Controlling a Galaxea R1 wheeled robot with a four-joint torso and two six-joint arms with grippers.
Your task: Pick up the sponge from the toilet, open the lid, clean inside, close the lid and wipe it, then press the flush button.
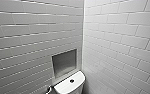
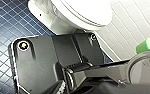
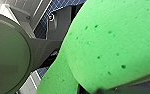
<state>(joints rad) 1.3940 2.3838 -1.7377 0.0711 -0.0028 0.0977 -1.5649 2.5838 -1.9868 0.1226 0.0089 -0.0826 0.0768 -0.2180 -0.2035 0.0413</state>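
- The sponge (image 3: pixel 111 42) was pinched in the right gripper (image 3: pixel 101 88), bent and hiding nearly all of it
- From the left wrist, a green corner of it stood against the wall (image 2: pixel 131 20), the rest cut off
- The lid (image 2: pixel 83 10) lay shut over the bowl, its far part cropped
- The flush button (image 1: pixel 71 80) sat mid tank cover (image 1: pixel 63 87), the tank cropped below
- Left gripper: spread or closed, I could not tell

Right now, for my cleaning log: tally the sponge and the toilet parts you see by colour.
Green: 1, the sponge
White: 2, the lid and the tank cover
Dark: 1, the flush button
Total: 4
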